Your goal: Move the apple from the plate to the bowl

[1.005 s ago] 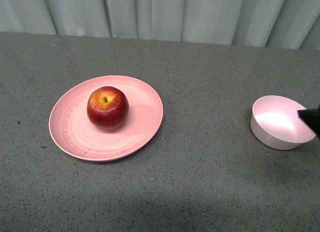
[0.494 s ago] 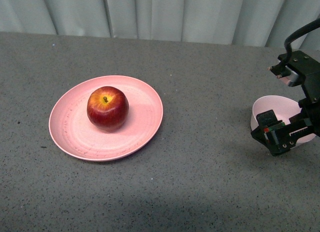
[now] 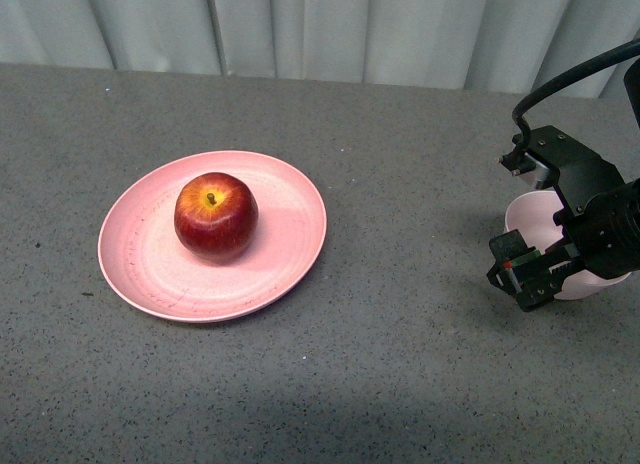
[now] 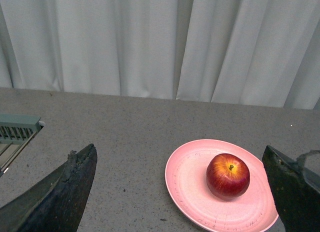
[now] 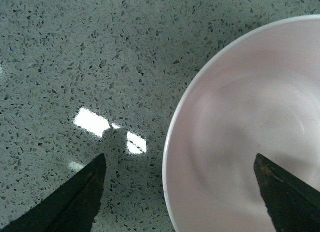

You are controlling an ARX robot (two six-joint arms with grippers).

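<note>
Apple (image 3: 215,216) sits on the plate (image 3: 290,246), on the left of the surface (image 3: 400,374). Right jaws are spread wide and empty over the bowl (image 3: 528,220) rim. Left jaws are wide open too, well apart from the plate.

Bowl (image 3: 522,219) partly hidden behind R pincer (image 3: 516,274) (rim cropped, wrist cam)
</note>
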